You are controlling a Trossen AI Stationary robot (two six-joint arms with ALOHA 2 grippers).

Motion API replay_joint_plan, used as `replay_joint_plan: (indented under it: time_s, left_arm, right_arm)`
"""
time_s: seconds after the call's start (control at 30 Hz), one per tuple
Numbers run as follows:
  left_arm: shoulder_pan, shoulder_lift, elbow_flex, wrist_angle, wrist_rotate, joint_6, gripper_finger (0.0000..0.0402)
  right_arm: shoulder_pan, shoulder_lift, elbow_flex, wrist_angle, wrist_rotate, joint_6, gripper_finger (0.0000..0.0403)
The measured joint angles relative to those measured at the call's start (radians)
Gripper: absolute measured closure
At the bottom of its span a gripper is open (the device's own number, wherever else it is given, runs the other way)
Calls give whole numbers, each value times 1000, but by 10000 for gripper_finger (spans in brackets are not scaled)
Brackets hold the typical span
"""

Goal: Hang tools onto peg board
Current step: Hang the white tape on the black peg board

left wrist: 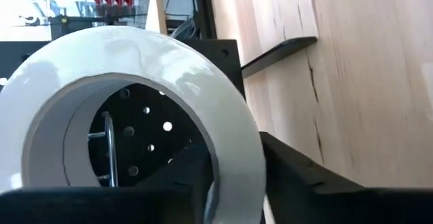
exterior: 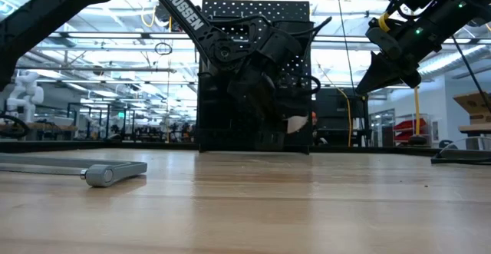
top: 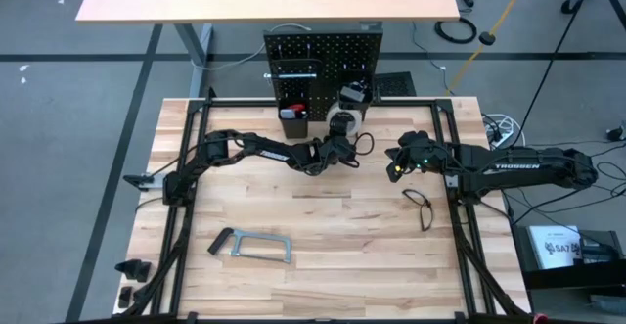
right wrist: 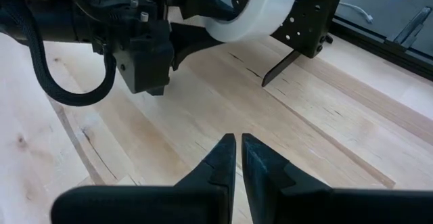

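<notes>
The white tape roll (left wrist: pixel 135 55) stands on edge just in front of the upright black peg board (top: pixel 323 55), held by my left gripper (top: pixel 339 140). Through the roll's hole I see the perforated panel and a metal hook (left wrist: pixel 108 143). In the right wrist view the roll (right wrist: pixel 260 7) sits clear of the table beside the board's foot (right wrist: pixel 284 65). My right gripper (right wrist: pixel 238 153) hovers shut and empty over the table right of centre, pointing toward the left gripper. A red-handled tool (top: pixel 293 112) stands in a bin on the board. My left gripper has the tape roll's wall at its lower part (left wrist: pixel 237 183), with one finger (left wrist: pixel 101 207) inside the hollow and the other finger (left wrist: pixel 325 183) outside. It comes from the table's near side, slanting slightly down. The roll is upright on edge, lifted clear of the table.
A grey hacksaw (top: pixel 256 248) lies on the near left of the table and also shows in the low view (exterior: pixel 107 173). A pair of black eyeglasses (top: pixel 421 207) lies at the right, just beside my right arm. Bare wood lies between them.
</notes>
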Motion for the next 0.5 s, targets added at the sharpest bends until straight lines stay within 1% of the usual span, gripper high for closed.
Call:
replay_joint_plan:
  time_s: [0.07,0.13,0.27,0.4,0.5]
  left_arm:
    - [0,0,0,-4,10,0,252]
    - [1,0,0,-10,11,-1,239]
    - [2,0,0,-13,11,-4,232]
    - [8,0,0,-15,13,-52,230]
    - [13,0,0,-21,13,-53,230]
  right_arm:
    - [0,0,0,0,0,0,383]
    - [0,0,0,0,0,0,383]
    - [0,0,0,0,-1,4,383]
    - [0,0,0,0,-5,8,383]
    - [0,0,0,0,-5,8,383]
